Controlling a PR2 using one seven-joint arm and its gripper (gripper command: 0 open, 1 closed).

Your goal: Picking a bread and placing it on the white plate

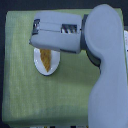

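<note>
Your gripper [36,31] sits at the far left of the arm [105,65], over the far edge of the white plate [38,61], but its fingers are blurred and seen end-on, so you cannot tell whether they are spread or closed. The bread [46,59] lies on the plate, running near to far; its far end disappears under the gripper, so you cannot see if anything is touching it. The plate rests on the green cloth [25,90]. Judging from this, the placing looks nearly done. If you are letting go, spread the fingers fully, then lift straight up so you do not drag the bread off the rim. No brand, label or writing is readable anywhere.
</note>
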